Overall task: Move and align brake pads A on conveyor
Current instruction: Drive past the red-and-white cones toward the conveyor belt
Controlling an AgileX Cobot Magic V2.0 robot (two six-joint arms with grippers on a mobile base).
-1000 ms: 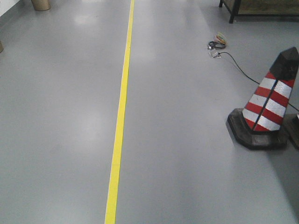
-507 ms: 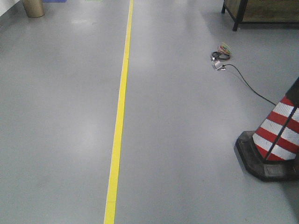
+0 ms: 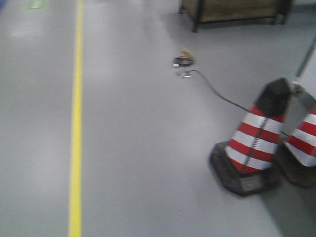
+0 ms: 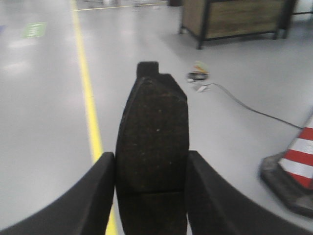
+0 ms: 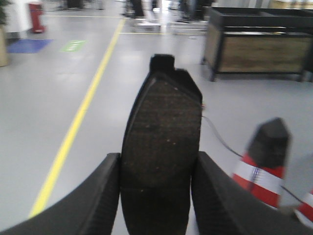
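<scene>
While the plain grey floor [image 3: 148, 158] fills the front view, the left gripper [image 4: 150, 159] is closed and empty. The dark shape in its wrist view is part of the gripper itself. The right gripper [image 5: 157, 161] is closed and empty in the same way. Both grippers point forward, clear above the floor.

On the floor, from left to right, lie:
- a green rectangular floor marking [image 3: 37, 4], any lettering on it too blurred to read
- a yellow tape line [image 3: 75, 123] running away from the camera
- a small coil of coloured wires [image 3: 183, 59] with a thin black cable [image 3: 222, 98] trailing rightward
- a wooden crate on a black metal frame [image 3: 232, 10] at the far edge
- a red-and-white striped traffic cone [image 3: 254, 143] on a black base, with a second striped cone [image 3: 302, 143] just beside it

The right wrist view also shows a blue floor mat [image 5: 27, 45] and a red upright object [image 5: 35, 10] at far left.
</scene>
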